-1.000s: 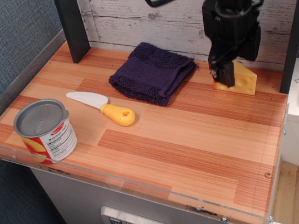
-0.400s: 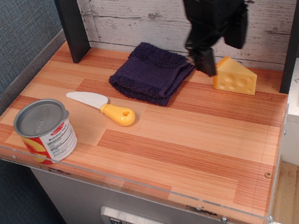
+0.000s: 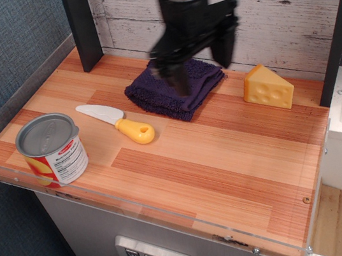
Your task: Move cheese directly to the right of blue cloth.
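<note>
Swinging left off the cheese (image 3: 268, 87), the gripper (image 3: 195, 66) now blurs above the cloth (image 3: 174, 82), jaws apart and empty. Dropping lower could snag the cloth, dragging it from the cheese at its 3 o'clock.

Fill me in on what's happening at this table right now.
A single robot arm is at work here. Its gripper is motion-blurred above the blue cloth and holds nothing I can see; whether it is open is unclear. The cheese sits on the wooden table just right of the cloth, apart from it, with nothing touching it. A toy knife and a can lie further left, untouched.
</note>
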